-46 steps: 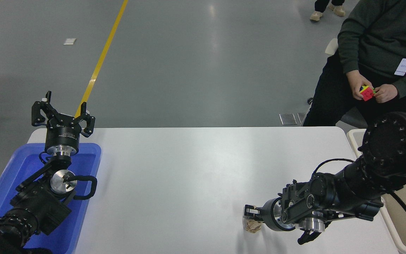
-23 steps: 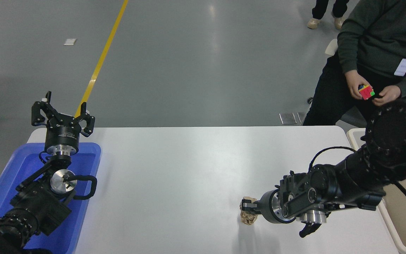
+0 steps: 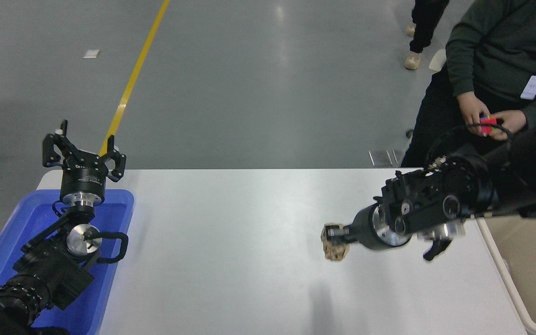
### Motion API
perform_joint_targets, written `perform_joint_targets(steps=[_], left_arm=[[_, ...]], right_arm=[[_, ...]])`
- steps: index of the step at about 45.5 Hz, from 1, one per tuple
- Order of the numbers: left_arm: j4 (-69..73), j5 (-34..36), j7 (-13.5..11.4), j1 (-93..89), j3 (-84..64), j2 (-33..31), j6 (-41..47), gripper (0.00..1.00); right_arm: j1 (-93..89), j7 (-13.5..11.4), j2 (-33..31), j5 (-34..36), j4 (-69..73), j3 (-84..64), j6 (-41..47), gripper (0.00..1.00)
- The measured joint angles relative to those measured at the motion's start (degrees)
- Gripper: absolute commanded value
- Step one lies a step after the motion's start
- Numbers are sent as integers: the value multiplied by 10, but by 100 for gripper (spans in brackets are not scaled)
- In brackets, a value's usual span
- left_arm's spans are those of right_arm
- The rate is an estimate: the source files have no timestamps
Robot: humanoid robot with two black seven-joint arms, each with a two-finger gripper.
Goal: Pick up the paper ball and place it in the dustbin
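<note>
The tan-brown paper ball [image 3: 334,248] hangs in my right gripper [image 3: 332,236], which is shut on it and holds it well above the white table [image 3: 231,242], right of centre. Its shadow lies on the table below. The beige dustbin [image 3: 524,274] stands off the table's right edge; only part of its rim and wall shows, behind my right arm. My left gripper [image 3: 83,151] is open and parked at the far left above the blue tray.
A shallow blue tray [image 3: 21,218] sits at the table's left under my left arm. A person in a dark green top sits at the far right, hands [image 3: 470,107] on a coloured cube. Another person's legs stand at the top.
My right gripper has lifted the paper ball off the table and risen toward the far right. The right arm has swung up. The left arm has not moved.
</note>
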Motion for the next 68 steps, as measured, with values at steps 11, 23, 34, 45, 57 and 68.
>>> perform_joint_targets(steps=[11, 23, 34, 45, 57, 68], left_arm=[[0, 0, 0, 0, 0, 0, 0, 99], [0, 0, 0, 0, 0, 0, 0, 99], [0, 0, 0, 0, 0, 0, 0, 99], [0, 0, 0, 1, 0, 0, 0, 99], [0, 0, 0, 1, 0, 0, 0, 99], [0, 0, 0, 1, 0, 0, 0, 99]], right_arm=[[115, 0, -64, -47, 9, -41, 126, 0], [182, -1, -120, -70, -9, -82, 186, 0], [137, -4, -234, -70, -134, -97, 177, 0], [-47, -5, -373, -70, -341, 9, 123, 0], [-335, -9, -422, -45, -558, 257, 55, 0], [-566, -22, -314, -32, -813, 486, 22, 0]])
